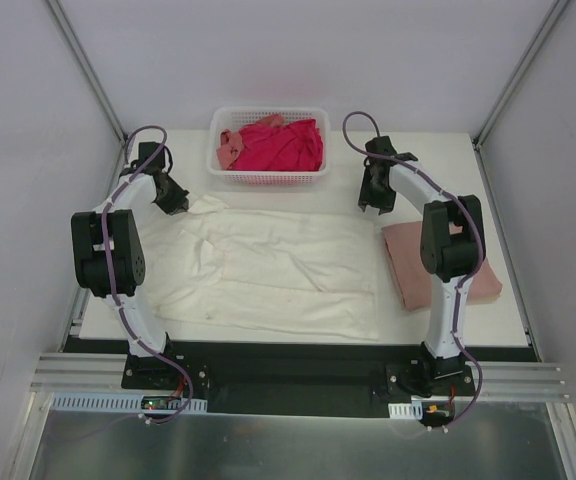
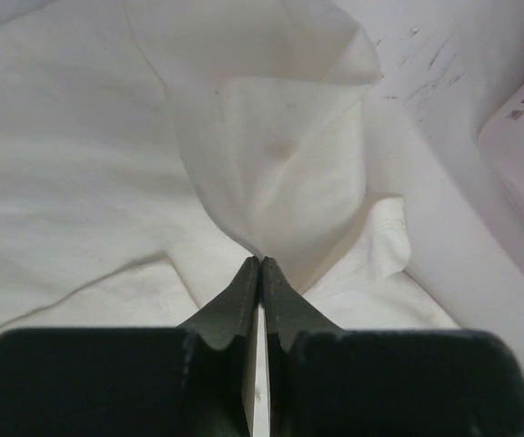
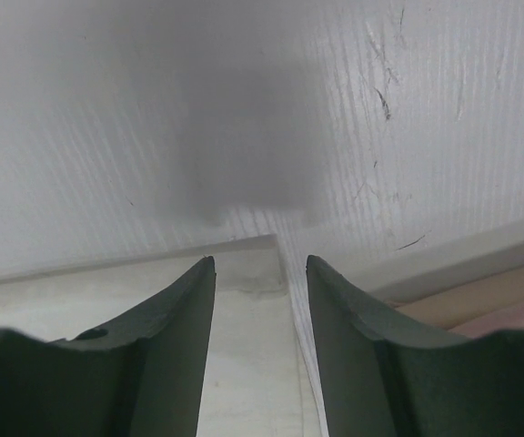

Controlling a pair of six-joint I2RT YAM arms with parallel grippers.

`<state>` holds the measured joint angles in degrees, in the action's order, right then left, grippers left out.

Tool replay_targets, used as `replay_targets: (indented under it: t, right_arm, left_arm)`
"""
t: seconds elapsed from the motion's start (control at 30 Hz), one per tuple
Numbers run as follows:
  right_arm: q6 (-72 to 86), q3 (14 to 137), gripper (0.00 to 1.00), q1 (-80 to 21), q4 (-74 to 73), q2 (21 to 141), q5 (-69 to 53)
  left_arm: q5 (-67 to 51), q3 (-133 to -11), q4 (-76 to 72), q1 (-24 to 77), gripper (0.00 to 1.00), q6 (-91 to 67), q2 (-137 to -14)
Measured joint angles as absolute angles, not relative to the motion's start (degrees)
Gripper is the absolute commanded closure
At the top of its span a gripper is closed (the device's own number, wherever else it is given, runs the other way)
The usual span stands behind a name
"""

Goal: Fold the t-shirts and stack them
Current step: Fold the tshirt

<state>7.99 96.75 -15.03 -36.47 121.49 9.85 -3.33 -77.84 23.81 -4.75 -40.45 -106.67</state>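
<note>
Left gripper point(image 2: 260, 266): clamped on the far-left corner of the cream t-shirt point(image 1: 278, 270), with the cloth tented up ahead of my tips. Right gripper point(image 3: 260, 264): spread, holding nothing, over bare table point(image 3: 244, 109). The shirt's far-right corner lies just behind its tips. The shirt's long axis runs gripper to gripper.

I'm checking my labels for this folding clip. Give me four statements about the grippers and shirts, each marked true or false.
1. The left gripper is shut on a fold of the cream shirt. True.
2. The right gripper grips the pink shirt. False: it is open and holds nothing.
3. The basket holds a magenta-red shirt and a salmon shirt. True.
4. The pink shirt lies folded on the robot's left. False: it lies on the robot's right.
</note>
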Motion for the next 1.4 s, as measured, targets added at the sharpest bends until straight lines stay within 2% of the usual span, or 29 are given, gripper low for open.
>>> replay_targets:
  t: [0.13, 0.37, 0.47, 0.6, 0.7, 0.77, 1.07, 1.4]
  right_arm:
    - [8.01, 96.75, 0.60, -15.03, -36.69, 122.10, 9.80]
    - [8.29, 96.40, 0.60, -15.03, -36.73, 123.17, 9.63]
    - [8.36, 95.77, 0.69, -15.03, -36.73, 123.20, 9.63]
    - [8.51, 95.55, 0.76, -15.03, -36.71, 123.42, 9.56]
    - [8.64, 95.44, 0.92, -15.03, -36.71, 123.42, 9.21]
    - [8.71, 95.42, 0.99, -15.03, -36.62, 123.42, 8.71]
    - [6.26, 92.84, 0.99, -15.77, -34.35, 121.23, 7.16]
    - [3.77, 79.00, 0.99, -19.40, -30.68, 104.01, 6.98]
  left_arm:
    - [-2.61, -77.60, 23.81, -4.47, 1.00, -40.21, -106.56]
    - [-2.26, -77.19, 23.81, -4.34, 1.00, -39.68, -106.34]
    - [-2.15, -76.86, 23.86, -4.01, 1.00, -39.55, -105.73]
    - [-1.32, -76.86, 23.83, -3.57, 1.00, -39.38, -104.40]
    - [-0.82, -76.86, 23.83, -3.36, 1.00, -39.33, -103.28]
    - [-0.73, -76.86, 23.83, -3.36, 1.00, -39.24, -102.74]
    - [1.63, -72.77, 24.38, -3.29, 1.00, -38.06, -98.00]
    - [7.99, -62.92, 26.72, -0.34, 1.00, -37.85, -80.31]
